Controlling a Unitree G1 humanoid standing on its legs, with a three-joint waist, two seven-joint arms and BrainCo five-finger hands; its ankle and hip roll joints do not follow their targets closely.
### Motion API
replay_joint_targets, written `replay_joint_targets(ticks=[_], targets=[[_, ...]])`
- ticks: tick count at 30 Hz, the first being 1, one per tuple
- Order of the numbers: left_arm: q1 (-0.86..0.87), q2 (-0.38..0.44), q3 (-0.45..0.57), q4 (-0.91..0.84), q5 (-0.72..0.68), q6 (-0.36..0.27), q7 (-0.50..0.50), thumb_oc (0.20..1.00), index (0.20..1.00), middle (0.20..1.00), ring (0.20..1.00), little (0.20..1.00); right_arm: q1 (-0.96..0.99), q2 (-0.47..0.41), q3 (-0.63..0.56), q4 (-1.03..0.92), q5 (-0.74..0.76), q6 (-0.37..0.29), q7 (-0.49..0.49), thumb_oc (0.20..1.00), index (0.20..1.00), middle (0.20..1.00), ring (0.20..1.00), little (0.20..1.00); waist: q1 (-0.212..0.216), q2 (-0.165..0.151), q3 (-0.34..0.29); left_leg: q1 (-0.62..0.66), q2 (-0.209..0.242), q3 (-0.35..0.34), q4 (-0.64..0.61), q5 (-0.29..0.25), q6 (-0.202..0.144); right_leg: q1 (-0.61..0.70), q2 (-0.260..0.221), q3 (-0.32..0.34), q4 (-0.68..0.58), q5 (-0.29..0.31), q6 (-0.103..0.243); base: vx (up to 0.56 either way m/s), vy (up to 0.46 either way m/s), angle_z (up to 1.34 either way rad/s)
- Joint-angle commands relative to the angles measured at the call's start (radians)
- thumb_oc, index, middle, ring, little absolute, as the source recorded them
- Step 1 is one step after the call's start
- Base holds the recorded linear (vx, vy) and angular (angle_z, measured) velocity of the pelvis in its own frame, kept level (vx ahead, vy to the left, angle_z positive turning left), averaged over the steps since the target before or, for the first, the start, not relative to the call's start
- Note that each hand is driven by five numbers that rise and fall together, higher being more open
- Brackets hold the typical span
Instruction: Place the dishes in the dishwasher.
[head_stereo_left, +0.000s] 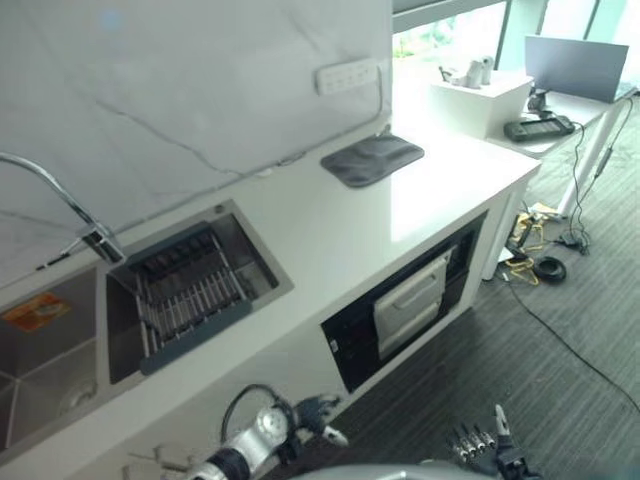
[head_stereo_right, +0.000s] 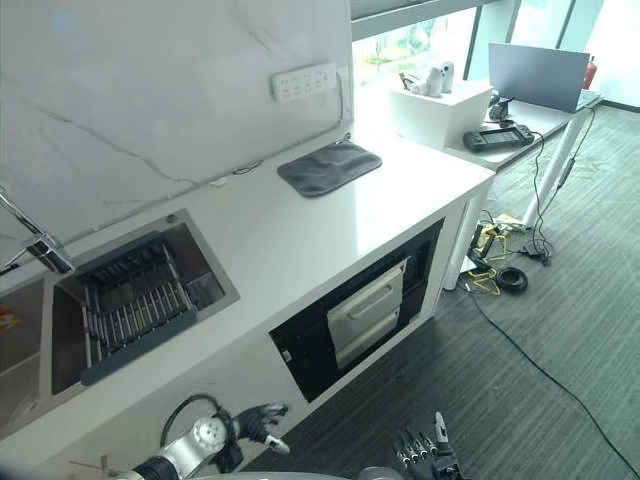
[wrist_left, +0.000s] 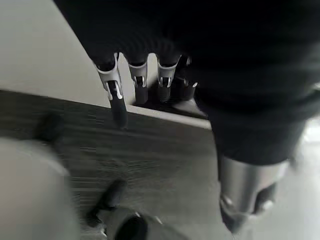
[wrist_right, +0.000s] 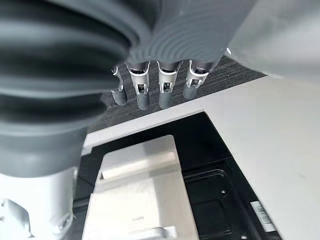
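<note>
You see no readable writing; the dishwasher (head_stereo_right: 372, 310) sits under the counter (head_stereo_left: 330, 235) edge, open floor (head_stereo_right: 520, 390) before it; left hand (head_stereo_left: 318, 415) and right hand (head_stereo_right: 425, 455) hang low, fingers relaxed, holding nothing.

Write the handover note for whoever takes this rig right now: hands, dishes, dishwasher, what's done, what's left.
Left hand: low in front of the counter, fingers relaxed, holding nothing.
Right hand: low over the floor, fingers straight, empty.
Dishwasher: under the counter, its pale front shut.
Dish rack: sits in the sink; I cannot make out any dishes in it.
Done: nothing yet. Left: open the dishwasher, find the dishes and load them.
</note>
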Motion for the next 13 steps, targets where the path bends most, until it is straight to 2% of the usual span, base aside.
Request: replay_joint_targets(ticks=[1, 2, 3, 4, 5, 6, 7, 9, 13], targets=[[-0.027, 0.043, 0.202, 0.076, -0.272, 0.148, 0.150, 1.000, 1.000, 1.000, 1.000, 1.000, -0.026, 0.048, -0.049, -0.036, -0.030, 0.009, -0.013, 1.000, 1.000, 1.000, 1.000, 1.000, -0.006, -0.074, 0.044, 0.046, 0.030, 0.034, -0.021, -0.063, -0.035, 0.168, -0.017, 0.025, -0.271, 0.153, 0.076, 0.05, -0.068, -0.14], [-0.020, 0.041, 0.254, 0.099, -0.328, 0.176, 0.164, 1.000, 1.000, 1.000, 1.000, 1.000, -0.023, 0.049, -0.055, -0.031, -0.033, 0.006, -0.013, 1.000, 1.000, 1.000, 1.000, 1.000, -0.004, -0.075, 0.040, 0.041, 0.035, 0.036, -0.021, -0.060, -0.037, 0.166, -0.016, 0.024, -0.275, 0.156, 0.075, 0.07, -0.077, 0.02], [0.006, 0.036, 0.364, 0.146, -0.368, 0.177, 0.132, 1.000, 1.000, 1.000, 1.000, 1.000, -0.004, 0.046, -0.075, -0.018, -0.046, 0.000, 0.001, 1.000, 1.000, 1.000, 1.000, 1.000, -0.003, -0.078, 0.039, 0.041, 0.042, 0.038, -0.018, -0.060, -0.042, 0.167, -0.017, 0.021, -0.278, 0.156, 0.073, 0.07, -0.038, 0.04], [0.025, 0.023, 0.413, 0.151, -0.468, 0.171, 0.116, 1.000, 1.000, 1.000, 1.000, 1.000, 0.005, 0.044, -0.093, -0.014, -0.064, -0.002, 0.000, 1.000, 1.000, 1.000, 1.000, 1.000, -0.001, -0.078, 0.042, 0.042, 0.045, 0.037, -0.016, -0.062, -0.043, 0.168, -0.019, 0.017, -0.279, 0.156, 0.072, 0.07, -0.021, 0.02], [0.029, 0.019, 0.424, 0.150, -0.498, 0.167, 0.111, 1.000, 1.000, 1.000, 1.000, 1.000, 0.007, 0.044, -0.097, -0.013, -0.076, -0.007, 0.006, 1.000, 1.000, 1.000, 1.000, 1.000, 0.000, -0.077, 0.042, 0.044, 0.045, 0.037, -0.016, -0.063, -0.043, 0.168, -0.020, 0.016, -0.279, 0.156, 0.072, 0.06, 0.011, 0.00], [0.045, 0.008, 0.458, 0.140, -0.600, 0.142, 0.078, 1.000, 1.000, 1.000, 1.000, 1.000, 0.012, 0.044, -0.106, 0.000, -0.132, -0.014, 0.021, 1.000, 1.000, 1.000, 1.000, 1.000, 0.004, -0.075, 0.043, 0.047, 0.044, 0.036, -0.016, -0.068, -0.041, 0.168, -0.024, 0.008, -0.280, 0.153, 0.071, 0.03, 0.017, -0.03], [0.052, 0.003, 0.475, 0.129, -0.623, 0.128, 0.063, 1.000, 1.000, 1.000, 1.000, 1.000, 0.014, 0.044, -0.111, 0.006, -0.170, -0.015, 0.030, 1.000, 1.000, 1.000, 1.000, 1.000, 0.008, -0.073, 0.044, 0.048, 0.042, 0.034, -0.016, -0.071, -0.040, 0.168, -0.027, 0.002, -0.279, 0.152, 0.071, 0.02, 0.017, -0.06], [0.062, -0.003, 0.488, 0.118, -0.616, 0.103, 0.012, 1.000, 1.000, 1.000, 1.000, 1.000, 0.016, 0.049, -0.102, 0.022, -0.257, -0.032, 0.043, 1.000, 1.000, 1.000, 1.000, 1.000, 0.016, -0.071, 0.048, 0.048, 0.036, 0.024, -0.015, -0.076, -0.037, 0.163, -0.031, -0.006, -0.276, 0.150, 0.070, -0.01, 0.007, -0.16], [0.067, -0.012, 0.486, 0.098, -0.629, 0.044, -0.021, 1.000, 1.000, 1.000, 1.000, 1.000, 0.023, 0.044, -0.080, 0.052, -0.432, -0.078, 0.056, 1.000, 1.000, 1.000, 1.000, 1.000, 0.020, -0.071, 0.054, 0.047, 0.029, 0.012, -0.010, -0.083, -0.032, 0.161, -0.030, -0.003, -0.270, 0.145, 0.066, -0.01, 0.000, -0.05]])
